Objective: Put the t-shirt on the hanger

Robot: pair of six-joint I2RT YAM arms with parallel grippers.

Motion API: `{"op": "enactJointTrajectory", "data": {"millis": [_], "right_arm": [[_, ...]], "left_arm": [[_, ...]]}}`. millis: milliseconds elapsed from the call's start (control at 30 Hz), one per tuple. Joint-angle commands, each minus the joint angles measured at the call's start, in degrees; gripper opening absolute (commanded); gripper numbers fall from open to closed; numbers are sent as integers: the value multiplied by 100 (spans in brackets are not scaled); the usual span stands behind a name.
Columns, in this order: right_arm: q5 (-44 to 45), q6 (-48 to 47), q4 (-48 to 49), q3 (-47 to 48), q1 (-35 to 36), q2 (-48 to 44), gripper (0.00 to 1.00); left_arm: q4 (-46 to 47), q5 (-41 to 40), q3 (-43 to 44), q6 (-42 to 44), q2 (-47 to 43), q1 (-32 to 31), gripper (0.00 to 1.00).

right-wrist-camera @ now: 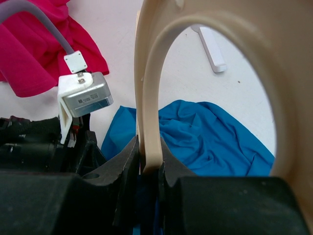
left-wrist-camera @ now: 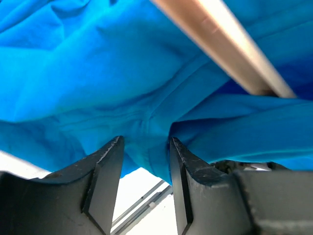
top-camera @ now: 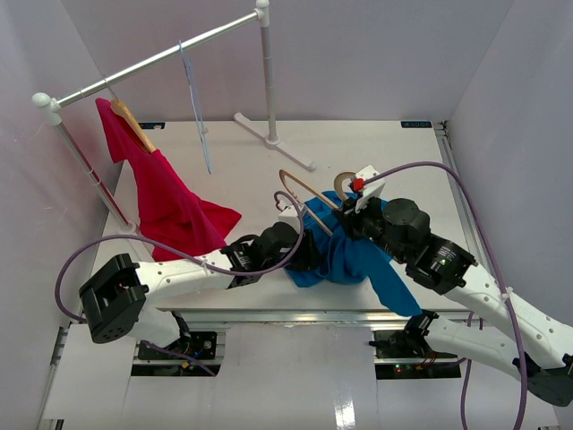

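One hold is shown. The right end effector [right-wrist-camera: 148,147] is clamped on the hook of the hanger [right-wrist-camera: 146,93]; the left end effector [left-wrist-camera: 145,143] is half-parted around a fold of the t-shirt [left-wrist-camera: 98,73], hanging partly on the hanger above the desk. Should too little cloth be pinched, the fold may slip free.
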Motion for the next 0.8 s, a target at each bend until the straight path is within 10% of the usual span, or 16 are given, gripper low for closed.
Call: {"op": "enactJointTrajectory", "data": {"millis": [0,133,333,767], "right_arm": [[100,89,418,46,13,-166,8],[60,106,414,23,13,-185,8],[52,104,315,-85,5,-359,8],[-105,-121,-241,-406,8,-1703,8]], "left_arm": [[-379,-520,273,-94,52,-170,52],[-324,-485,336,-50,143,-234,51],[-578,-554,521,2,197,-236,0],[-1522,156,894,272,-693,1647,0]]}}
